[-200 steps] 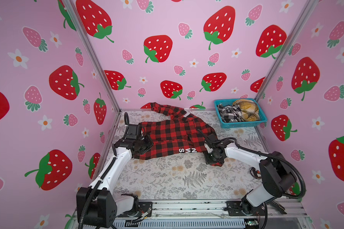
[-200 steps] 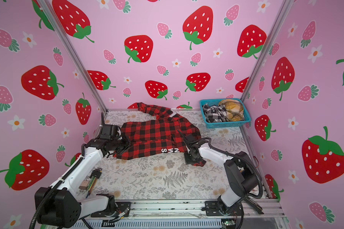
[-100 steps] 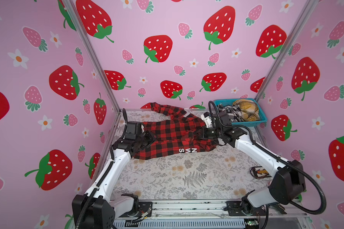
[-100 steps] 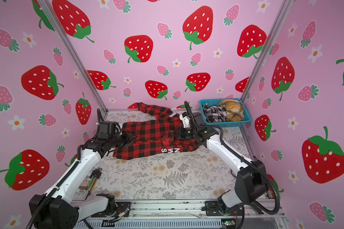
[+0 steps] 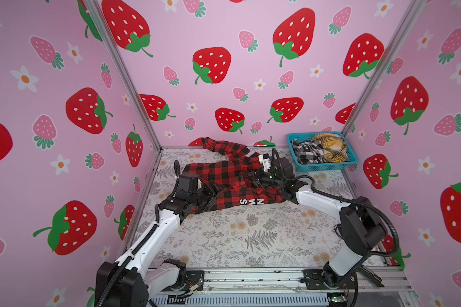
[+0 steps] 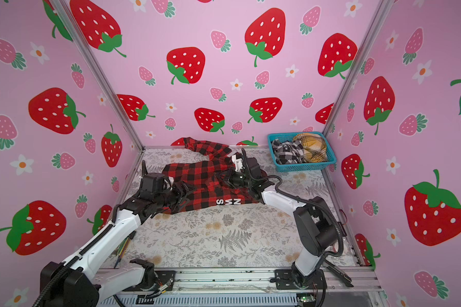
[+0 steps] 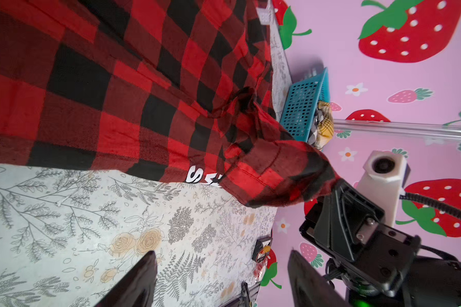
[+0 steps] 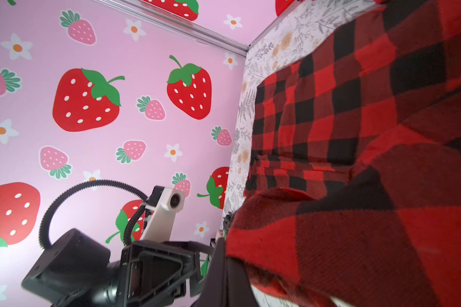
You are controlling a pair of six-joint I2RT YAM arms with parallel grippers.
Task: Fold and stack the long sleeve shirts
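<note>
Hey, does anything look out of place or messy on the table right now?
The red-and-black shirt lies crumpled, not flat: one sleeve runs up against the back wall, and the right gripper pinches a bunched fold up off the table. Nothing looks spilled or damaged.

The shirt (image 5: pixel 218 178) is matt woven cloth, the basket (image 5: pixel 325 167) plastic.

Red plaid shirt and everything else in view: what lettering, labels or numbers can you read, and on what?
"SWN": white letters on the red plaid shirt, at its near edge, in both top views; middle letter unsure.
"S": same edge, left wrist view; the rest is hidden by a fold.
No text seen on the basket.
</note>
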